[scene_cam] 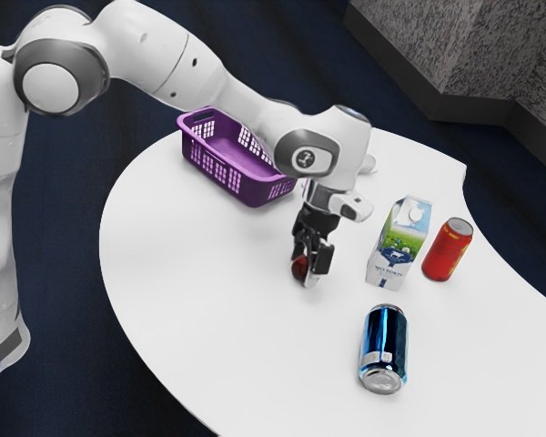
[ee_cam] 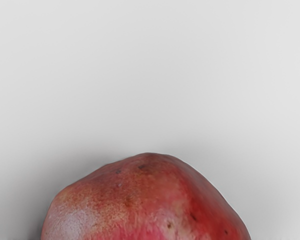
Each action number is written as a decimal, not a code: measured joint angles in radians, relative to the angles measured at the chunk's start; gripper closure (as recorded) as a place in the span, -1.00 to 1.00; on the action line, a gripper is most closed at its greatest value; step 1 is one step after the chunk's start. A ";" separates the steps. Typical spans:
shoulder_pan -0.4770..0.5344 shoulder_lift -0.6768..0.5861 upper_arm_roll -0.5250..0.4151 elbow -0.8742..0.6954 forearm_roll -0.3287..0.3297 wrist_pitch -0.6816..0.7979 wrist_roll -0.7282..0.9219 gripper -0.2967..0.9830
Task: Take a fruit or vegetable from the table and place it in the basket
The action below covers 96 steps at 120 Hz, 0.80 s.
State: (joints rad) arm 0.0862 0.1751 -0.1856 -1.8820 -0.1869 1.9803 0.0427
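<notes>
Red, mottled fruit (ee_cam: 147, 200) sits directly beneath our hand (scene_cam: 310, 263), down by the white surface (scene_cam: 191, 291), well apart from our purple basket (scene_cam: 255, 189). We cannot tell whether our hand is grasping it or released.

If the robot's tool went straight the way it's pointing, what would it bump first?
Probably the red fruit, right by the tool, then the white table under it. I can't tell if there's any gap before the fruit.
</notes>
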 joint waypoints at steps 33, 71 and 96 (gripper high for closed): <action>0.000 0.006 0.000 -0.001 -0.010 0.002 0.000 -0.54; -0.002 0.006 0.000 -0.001 -0.013 0.005 -0.005 -0.08; -0.003 -0.001 0.000 0.003 -0.006 0.006 -0.013 0.01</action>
State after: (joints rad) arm 0.0834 0.1741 -0.1860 -1.8792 -0.1930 1.9860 0.0296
